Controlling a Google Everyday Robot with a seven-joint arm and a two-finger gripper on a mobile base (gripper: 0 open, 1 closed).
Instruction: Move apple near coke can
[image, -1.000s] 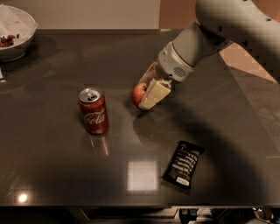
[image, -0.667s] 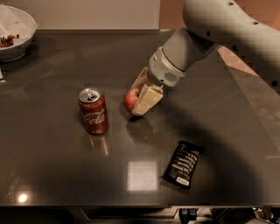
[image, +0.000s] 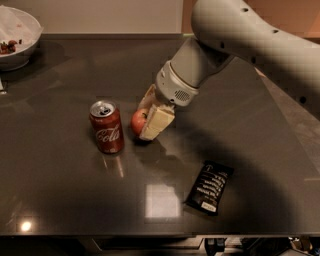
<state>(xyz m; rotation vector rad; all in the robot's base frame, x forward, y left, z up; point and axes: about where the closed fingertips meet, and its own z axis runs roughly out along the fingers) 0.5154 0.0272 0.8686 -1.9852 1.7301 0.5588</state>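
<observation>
Tabletop (image: 60, 190): apple (image: 138, 121) between jaws (beside can (image: 107, 127))

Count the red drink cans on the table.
1: the red aluminium coke can stands upright left of centre, just left of the small red apple gripped by the gripper; the arm may hide more.

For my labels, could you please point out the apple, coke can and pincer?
apple (image: 136, 121), camera view, its red left side
coke can (image: 108, 133), camera view, white script
pincer (image: 145, 123), camera view, between fingertips at the apple
</observation>
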